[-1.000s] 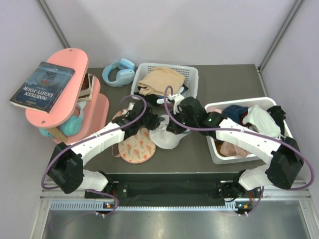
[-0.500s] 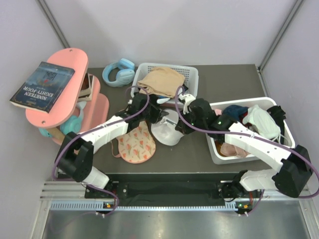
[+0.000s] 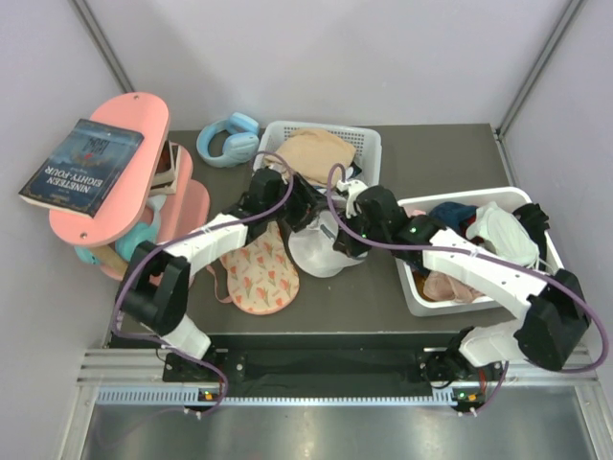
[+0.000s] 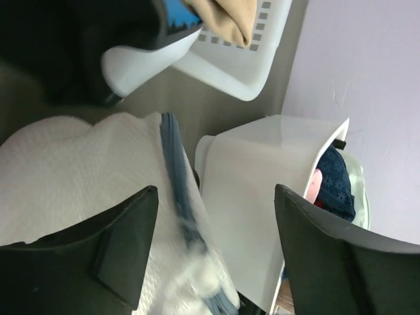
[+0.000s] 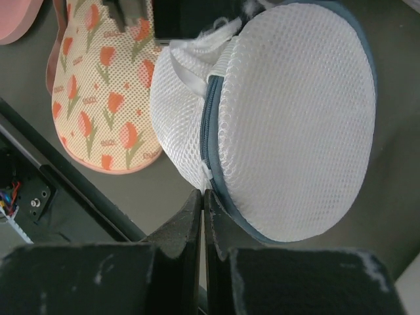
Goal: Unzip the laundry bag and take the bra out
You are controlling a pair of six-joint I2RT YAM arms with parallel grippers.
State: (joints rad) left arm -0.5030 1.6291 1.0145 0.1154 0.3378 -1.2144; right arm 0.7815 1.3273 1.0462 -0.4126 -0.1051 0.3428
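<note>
As the peach-pink flower-printed pouch (image 3: 257, 276) lies out, left of the white mesh dome laundry bag (image 3: 316, 254), left gripper (image 4: 216, 197) gapes released, right gripper (image 5: 203, 195) clenched at the zip rim (image 5: 211, 125).

Pale lilac-grey walls (image 3: 383, 57) close the scene at the back and both sides under soft, even light, with slanted grey metal struts (image 3: 541, 62) in the upper corners. A dark grey table (image 3: 450, 153) fills the middle, and a pink tiered shelf (image 3: 148, 107) stands at its left edge. Along the bottom runs a brushed metal sheet (image 3: 335, 431), perhaps a lower deck.
</note>
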